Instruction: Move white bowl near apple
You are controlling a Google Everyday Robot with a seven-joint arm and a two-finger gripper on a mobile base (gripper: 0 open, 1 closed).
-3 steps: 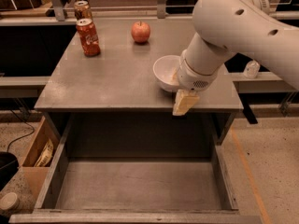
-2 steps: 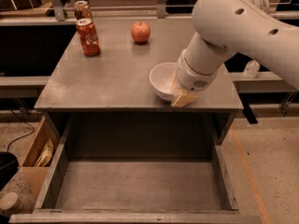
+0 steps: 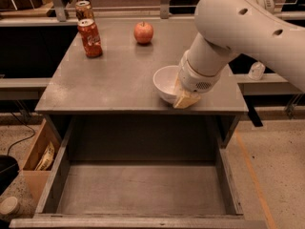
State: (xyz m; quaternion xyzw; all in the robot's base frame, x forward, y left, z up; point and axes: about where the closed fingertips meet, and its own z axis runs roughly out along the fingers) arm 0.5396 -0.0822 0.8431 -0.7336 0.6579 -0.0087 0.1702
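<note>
The white bowl (image 3: 165, 82) sits on the grey table (image 3: 114, 75) near its front edge, right of centre. The red-orange apple (image 3: 143, 32) stands at the back of the table, well apart from the bowl. My gripper (image 3: 185, 97) hangs from the big white arm (image 3: 238, 27) and is down at the bowl's right rim, its tan fingers (image 3: 186, 99) against the bowl's near right side. The arm hides the right part of the bowl.
Two orange-red soda cans (image 3: 90, 37) stand at the table's back left, one behind the other. An open, empty drawer (image 3: 143, 190) juts out below the table's front. A cardboard box (image 3: 40, 159) sits on the floor at left.
The gripper has closed at the bowl's right rim. The bowl has slid slightly left toward the table's front.
</note>
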